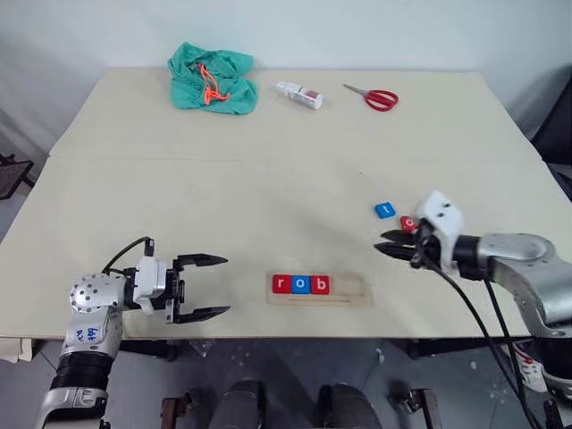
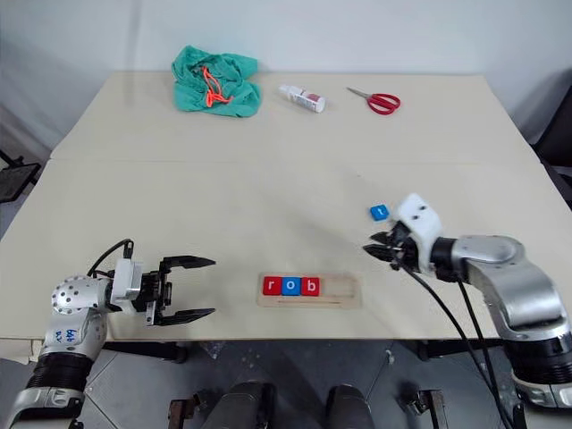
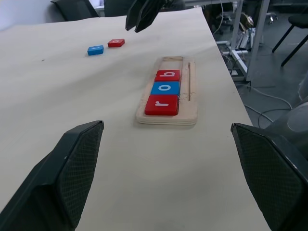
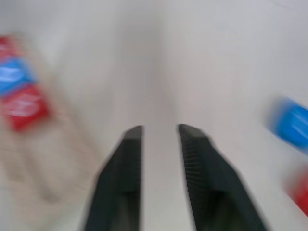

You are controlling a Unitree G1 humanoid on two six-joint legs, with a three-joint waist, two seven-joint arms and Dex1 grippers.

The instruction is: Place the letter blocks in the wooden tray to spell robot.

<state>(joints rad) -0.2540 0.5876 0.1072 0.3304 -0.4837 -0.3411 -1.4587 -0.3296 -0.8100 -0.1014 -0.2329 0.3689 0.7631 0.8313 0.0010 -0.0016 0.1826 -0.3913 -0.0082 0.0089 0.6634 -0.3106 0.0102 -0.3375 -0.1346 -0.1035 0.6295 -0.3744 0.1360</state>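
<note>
The wooden tray (image 1: 350, 290) lies near the table's front edge. Three letter blocks fill its left part: red r (image 1: 281, 284), blue o (image 1: 301, 285) and red b (image 1: 320, 285). A blue t block (image 1: 384, 210) and a red block (image 1: 407, 222) lie loose on the table to the tray's right. My right gripper (image 1: 384, 243) hovers just in front of the red block, partly covering it, nearly closed with nothing between its fingers (image 4: 131, 144). Left of the tray, my left gripper (image 1: 226, 285) points toward it, wide open and empty.
At the far side of the table lie a green cloth (image 1: 213, 79), a small white bottle (image 1: 299, 95) and red-handled scissors (image 1: 375, 96). Bare tabletop spreads between them and the tray. The table's front edge runs just below the tray.
</note>
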